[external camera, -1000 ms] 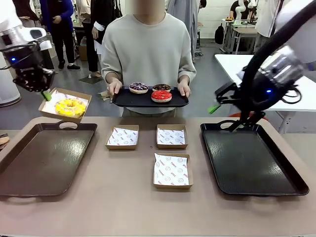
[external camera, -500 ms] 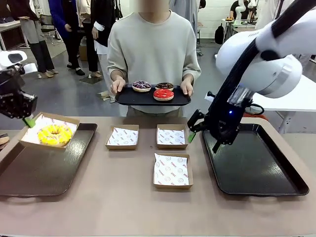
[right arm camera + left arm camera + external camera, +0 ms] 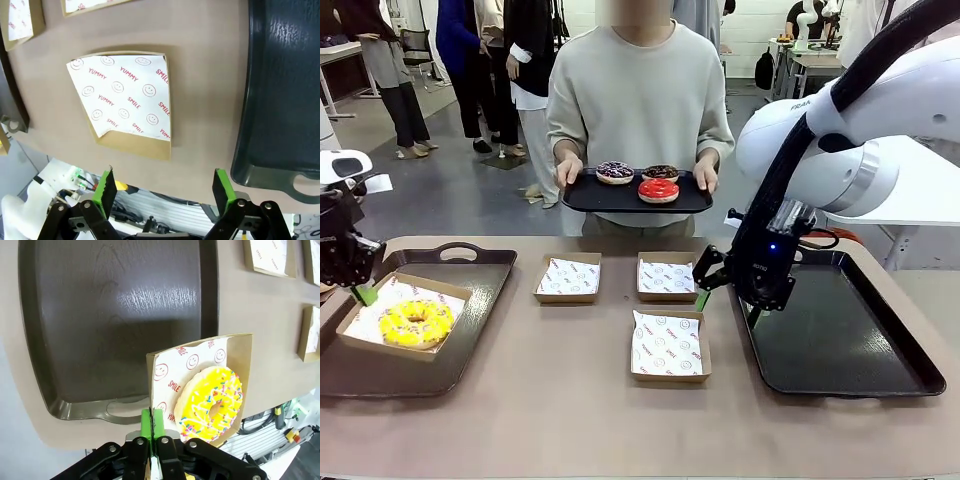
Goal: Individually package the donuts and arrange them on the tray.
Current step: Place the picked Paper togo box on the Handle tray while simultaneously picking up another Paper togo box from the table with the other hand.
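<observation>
Pinching a shallow brown cardboard box (image 3: 432,286) carrying the yellow-glazed ring donut (image 3: 415,322), left hand (image 3: 151,424) hovers over a dark tray (image 3: 480,270); right hand (image 3: 165,184) stands spread apart.

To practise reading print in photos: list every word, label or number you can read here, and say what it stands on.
"YUMMY": red, on the white paper in the empty box.
"SMILE": red, on that paper and on the liner of the donut box, under the yellow donut.
Right arm lettering and the papers seen from the front: too small to read.
</observation>
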`<state>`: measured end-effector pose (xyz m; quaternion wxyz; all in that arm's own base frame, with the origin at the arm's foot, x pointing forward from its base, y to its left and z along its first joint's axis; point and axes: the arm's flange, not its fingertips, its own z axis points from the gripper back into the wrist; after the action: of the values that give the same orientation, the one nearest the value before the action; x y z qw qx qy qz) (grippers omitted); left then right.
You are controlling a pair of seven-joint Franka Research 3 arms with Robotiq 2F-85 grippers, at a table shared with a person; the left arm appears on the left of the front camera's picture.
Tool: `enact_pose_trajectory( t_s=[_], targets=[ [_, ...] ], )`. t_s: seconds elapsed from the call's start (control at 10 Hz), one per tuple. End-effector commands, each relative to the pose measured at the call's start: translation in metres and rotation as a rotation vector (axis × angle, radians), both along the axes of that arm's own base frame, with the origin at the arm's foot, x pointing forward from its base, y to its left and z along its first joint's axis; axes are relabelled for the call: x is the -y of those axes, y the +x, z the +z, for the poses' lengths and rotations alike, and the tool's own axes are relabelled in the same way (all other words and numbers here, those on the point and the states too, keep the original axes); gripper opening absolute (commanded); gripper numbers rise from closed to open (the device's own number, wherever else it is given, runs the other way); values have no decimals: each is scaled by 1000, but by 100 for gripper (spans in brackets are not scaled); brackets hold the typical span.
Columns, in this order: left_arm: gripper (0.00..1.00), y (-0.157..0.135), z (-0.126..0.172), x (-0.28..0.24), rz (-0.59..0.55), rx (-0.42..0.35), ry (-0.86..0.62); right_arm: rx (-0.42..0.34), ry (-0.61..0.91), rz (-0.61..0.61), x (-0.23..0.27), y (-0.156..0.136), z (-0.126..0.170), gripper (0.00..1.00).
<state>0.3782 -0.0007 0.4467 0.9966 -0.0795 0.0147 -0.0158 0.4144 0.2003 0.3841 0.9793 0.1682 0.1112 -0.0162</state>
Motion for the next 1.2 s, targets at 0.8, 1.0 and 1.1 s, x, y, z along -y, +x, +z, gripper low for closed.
enact_pose_trajectory(
  t_s=[0.8, 1.0, 1.1],
  targets=[
    [1, 0, 0, 0, 0, 0, 0, 2, 8, 1, 1, 1, 2, 100],
    [1, 0, -6, 2, 24, -1, 39, 113, -170, -14, -18, 0, -5, 100],
    [1, -3, -10, 3, 22, -14, 69, 132, -253, -15, -31, 1, -11, 100]
  ],
)
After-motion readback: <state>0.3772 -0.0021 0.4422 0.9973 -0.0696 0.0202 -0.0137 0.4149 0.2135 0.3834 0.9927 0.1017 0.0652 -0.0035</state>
